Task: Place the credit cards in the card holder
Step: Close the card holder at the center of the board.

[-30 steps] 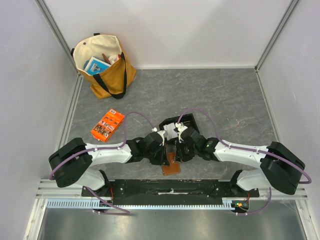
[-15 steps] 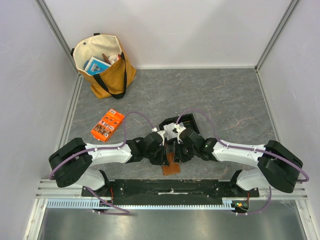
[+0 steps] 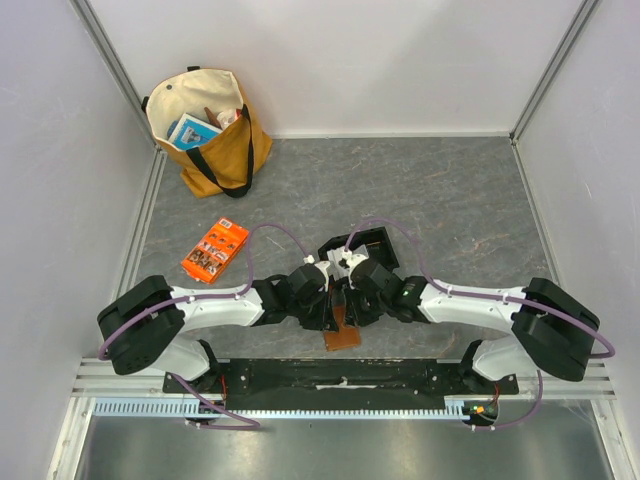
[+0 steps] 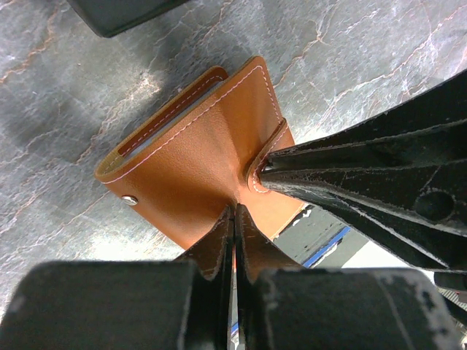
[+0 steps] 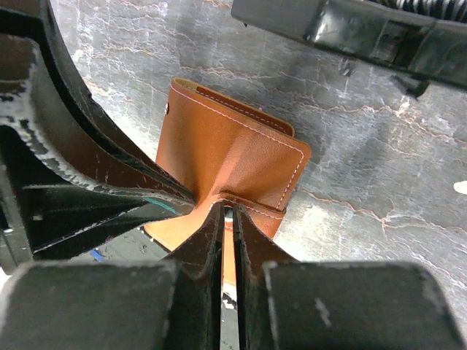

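Observation:
The brown card holder (image 3: pixel 344 338) lies folded on the grey table near its front edge, and both arms meet over it. My left gripper (image 4: pixel 235 209) is shut on the edge of its cover (image 4: pixel 190 160). My right gripper (image 5: pixel 228 210) is shut on the clasp tab that wraps the holder (image 5: pixel 226 153). The right fingers (image 4: pixel 350 168) come in from the right in the left wrist view. The left fingers (image 5: pixel 87 182) come in from the left in the right wrist view. From above, both grippers (image 3: pixel 335 314) (image 3: pixel 352 312) hide most of the holder. The credit cards are out of view.
A black tray (image 3: pixel 377 240) sits just beyond the grippers, partly under the right arm. An orange printed packet (image 3: pixel 215 250) lies to the left. A tan tote bag (image 3: pixel 205 125) stands at the back left. A black bar (image 3: pixel 340 378) runs along the near edge.
The right arm has shifted a little to the left, closer over the holder, and its jaws have stayed shut. The left arm and the holder have stayed put.

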`<action>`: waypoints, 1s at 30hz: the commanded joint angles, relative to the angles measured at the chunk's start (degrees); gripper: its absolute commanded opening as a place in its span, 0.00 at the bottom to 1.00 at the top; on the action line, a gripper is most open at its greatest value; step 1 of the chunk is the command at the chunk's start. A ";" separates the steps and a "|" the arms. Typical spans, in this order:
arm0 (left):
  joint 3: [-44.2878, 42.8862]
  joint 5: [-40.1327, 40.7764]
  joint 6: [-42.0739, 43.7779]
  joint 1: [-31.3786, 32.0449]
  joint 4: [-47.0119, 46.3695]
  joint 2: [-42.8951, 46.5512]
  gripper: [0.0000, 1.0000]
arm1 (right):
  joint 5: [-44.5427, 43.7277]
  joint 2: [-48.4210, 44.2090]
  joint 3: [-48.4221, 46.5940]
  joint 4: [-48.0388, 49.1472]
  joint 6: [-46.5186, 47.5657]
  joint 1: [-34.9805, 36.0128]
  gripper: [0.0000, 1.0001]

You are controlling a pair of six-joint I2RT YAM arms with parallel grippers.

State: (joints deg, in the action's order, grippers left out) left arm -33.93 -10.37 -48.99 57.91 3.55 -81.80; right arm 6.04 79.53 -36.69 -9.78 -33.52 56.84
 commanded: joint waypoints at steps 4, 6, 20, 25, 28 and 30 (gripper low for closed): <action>-0.17 3.25 1.09 0.54 2.07 -0.91 0.04 | -5.33 3.88 0.12 -4.36 -0.76 3.80 0.09; -0.17 3.34 1.09 0.45 2.16 -0.82 0.04 | -7.17 4.58 0.30 -5.07 -1.29 5.29 0.08; 0.97 4.22 0.48 0.45 1.55 0.23 0.04 | -18.52 9.86 2.76 -11.05 -9.90 9.96 0.08; 1.50 7.02 0.30 0.45 1.72 4.71 0.24 | -22.64 -1.72 -1.00 -10.08 -8.67 9.96 0.42; 1.33 10.19 0.21 0.36 3.73 10.33 0.49 | -25.64 -7.35 -5.92 -9.73 -5.96 8.29 0.53; 0.71 14.75 0.30 0.27 6.54 14.81 0.64 | -26.96 -10.78 -8.57 -9.99 -4.46 6.80 0.59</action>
State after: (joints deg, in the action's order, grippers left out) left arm -32.77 -4.56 -48.97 58.33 6.35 -74.83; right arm -15.53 75.42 -39.35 -17.65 -40.97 65.78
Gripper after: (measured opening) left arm 0.524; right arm 0.533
